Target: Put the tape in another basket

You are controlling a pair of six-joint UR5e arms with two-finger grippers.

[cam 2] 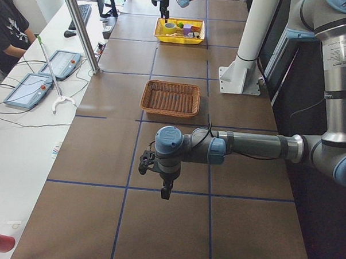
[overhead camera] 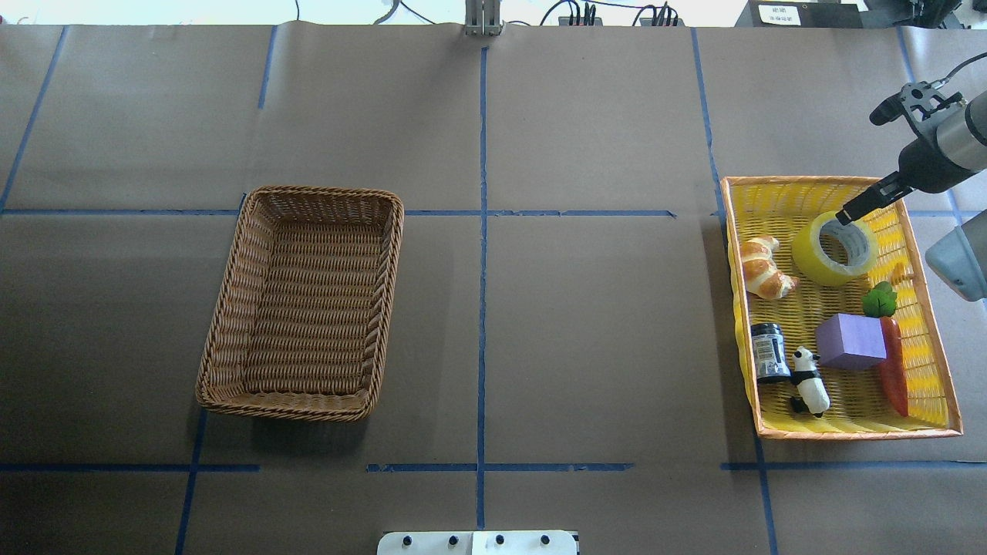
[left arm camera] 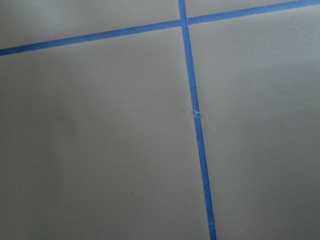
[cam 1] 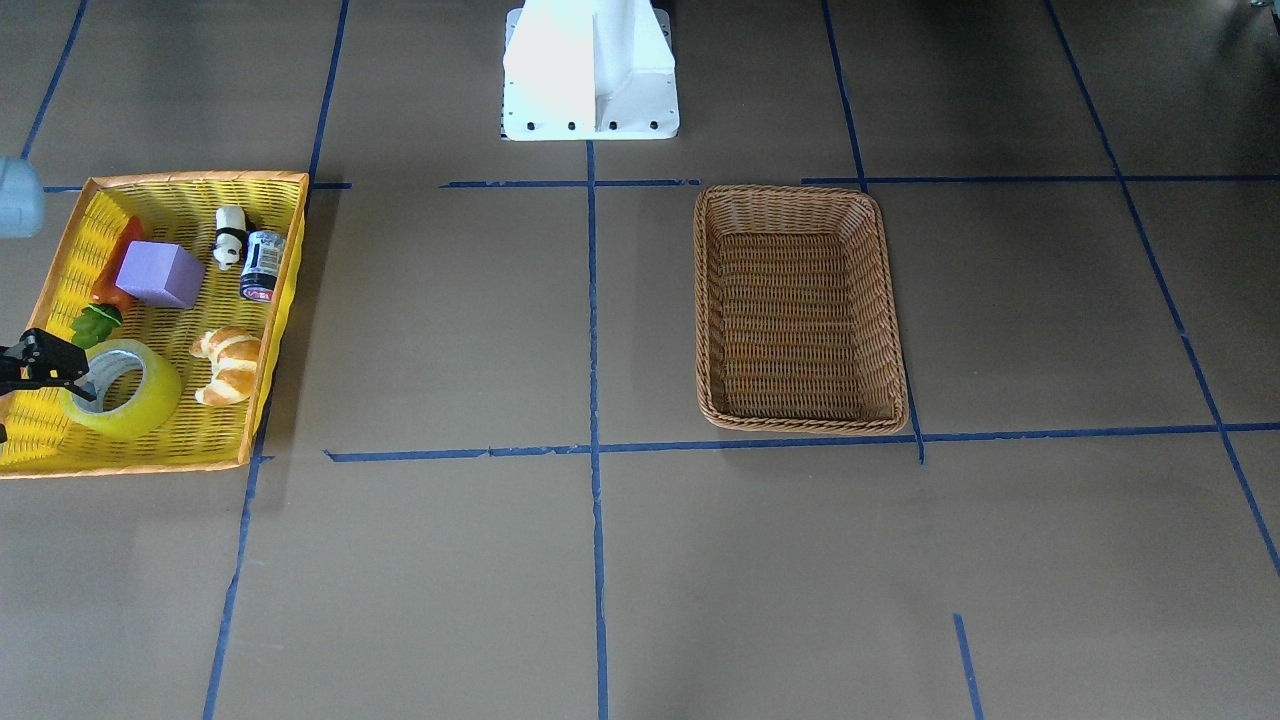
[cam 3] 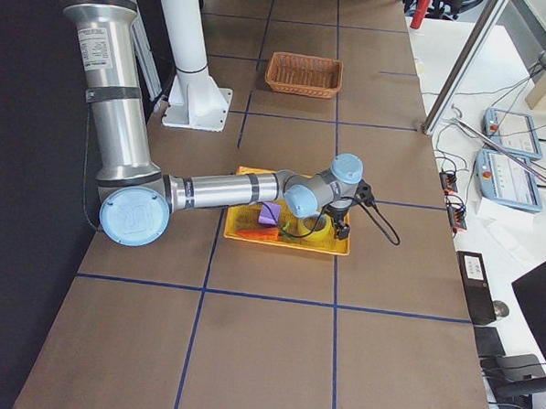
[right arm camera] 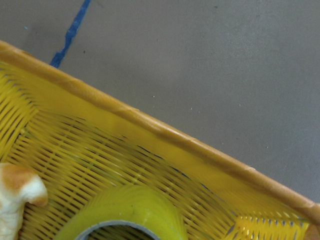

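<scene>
The tape, a yellow roll with a grey core, lies in the far part of the yellow, orange-rimmed tray; it also shows in the front view and at the bottom of the right wrist view. My right gripper hangs at the roll's far rim, and in the front view its fingers look apart over the core's edge. The brown wicker basket stands empty on the table's left half. My left gripper hovers over bare table far from both; I cannot tell its state.
The tray also holds a croissant, a purple cube, a carrot, a panda figure and a small can. The white robot base stands at the near edge. Blue tape lines cross the brown table.
</scene>
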